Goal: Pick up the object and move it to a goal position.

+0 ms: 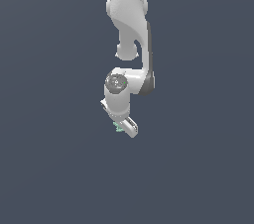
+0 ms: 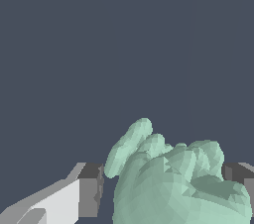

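The pale mint-green lumpy blob object sits between the two grey-tipped fingers of the white robot arm's pincer. In the wrist view the object lies in the gap between the finger pads: one pad stands just beside its flank and the other pad is at its opposite flank. A gap shows between the left pad and the object, so the pincer is judged to be open around the object, not yet closed onto it.

In the exterior view the pincer hangs below the white wrist housing, tilted, with a small patch of the green object showing at the fingertip end. Only a plain dark blue-grey backdrop lies behind it; whether the object rests on anything cannot be told.

Relative to the pincer, the object lies directly in the grip line, not offset ahead of or beside the fingers. A narrower lobe of the object projects away from the pincer. No goal marker is visible in either view.
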Robot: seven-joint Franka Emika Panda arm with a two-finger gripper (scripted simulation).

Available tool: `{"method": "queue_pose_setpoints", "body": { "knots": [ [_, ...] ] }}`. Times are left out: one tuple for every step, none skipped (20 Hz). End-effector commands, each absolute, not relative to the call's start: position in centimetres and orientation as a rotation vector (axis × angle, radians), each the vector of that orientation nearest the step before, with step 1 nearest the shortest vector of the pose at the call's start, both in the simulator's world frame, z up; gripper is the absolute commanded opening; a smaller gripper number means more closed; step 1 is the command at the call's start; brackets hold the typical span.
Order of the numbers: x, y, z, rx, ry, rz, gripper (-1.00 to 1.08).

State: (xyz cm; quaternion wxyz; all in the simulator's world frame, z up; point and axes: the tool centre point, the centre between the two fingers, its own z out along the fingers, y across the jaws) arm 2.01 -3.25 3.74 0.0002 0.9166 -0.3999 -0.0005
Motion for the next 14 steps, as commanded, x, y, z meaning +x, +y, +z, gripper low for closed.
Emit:
{"method": "queue_pose_setpoints", "body": {
  "knots": [
    [1.9,-3.2,4.3,2.879,-1.256,0.000,-1.00],
    [1.8,-3.2,4.6,2.879,-1.256,0.000,-1.00],
    [1.6,-3.2,4.9,2.879,-1.256,0.000,-1.00],
    [1.5,-3.2,5.3,2.880,-1.257,0.000,-1.00],
    [1.3,-3.1,5.8,2.880,-1.257,0.000,-1.00],
    [1.1,-3.1,6.2,2.880,-1.257,0.000,-1.00],
    [1.0,-3.0,6.8,2.880,-1.257,0.000,-1.00],
    [0.7,-3.0,7.4,2.880,-1.257,0.000,-1.00],
    [0.5,-3.0,8.0,2.880,-1.258,-0.001,-1.00],
    [0.3,-2.9,8.7,2.880,-1.258,-0.001,-1.00],
    [0.0,-2.8,9.4,2.880,-1.258,-0.001,-1.00],
    [-0.3,-2.8,10.2,2.880,-1.258,-0.001,-1.00],
    [-0.5,-2.7,11.1,2.880,-1.258,-0.001,-1.00],
    [-0.8,-2.7,11.9,2.880,-1.258,-0.001,-1.00]
  ]
}}
